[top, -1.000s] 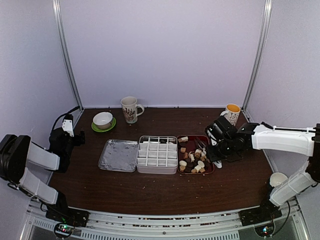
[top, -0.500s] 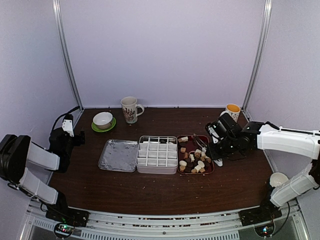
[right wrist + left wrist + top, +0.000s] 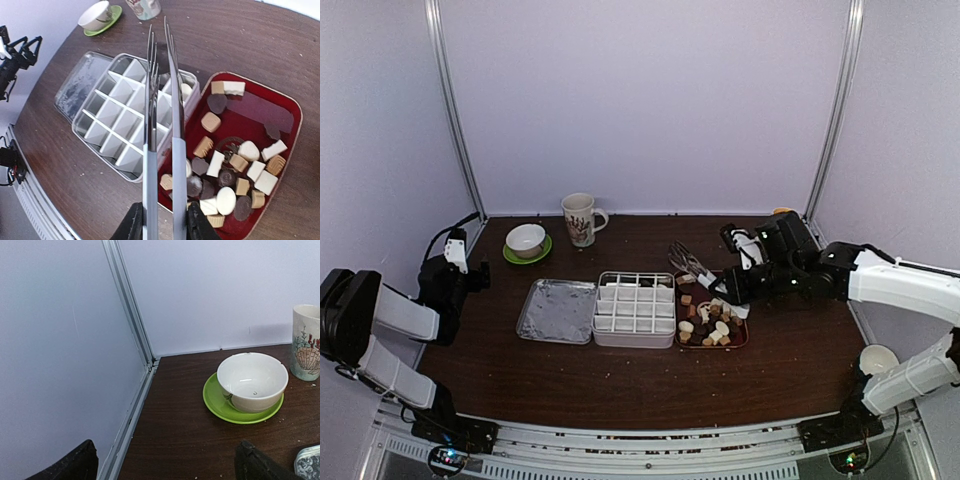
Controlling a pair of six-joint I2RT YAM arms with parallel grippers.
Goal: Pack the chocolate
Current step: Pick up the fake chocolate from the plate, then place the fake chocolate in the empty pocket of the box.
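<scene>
The chocolate [image 3: 712, 324] is a heap of small dark, tan and white pieces in the dark red tray [image 3: 679, 345]; the right wrist view shows it [image 3: 235, 172] in the tray [image 3: 296, 111]. My right gripper [image 3: 733, 288] [image 3: 162, 222] is shut on metal tongs [image 3: 690, 264] [image 3: 161, 100], held up in the air. The tong tips point over the white compartment box [image 3: 634, 308] [image 3: 117, 122] and hold a dark chocolate piece. One pale piece [image 3: 186, 91] lies in a box cell by the tray. My left gripper [image 3: 460, 268] [image 3: 165, 467] is open and empty at the far left.
A silver lid [image 3: 557, 310] [image 3: 80, 85] lies left of the box. A white bowl on a green saucer [image 3: 526, 241] [image 3: 251, 381] and a patterned mug [image 3: 580, 218] [image 3: 306, 342] stand at the back left. An orange-lined cup [image 3: 876, 358] sits back right.
My right gripper has lifted the tongs out of the red tray and swung them up and leftward; they now point over the box. The left arm has not moved.
</scene>
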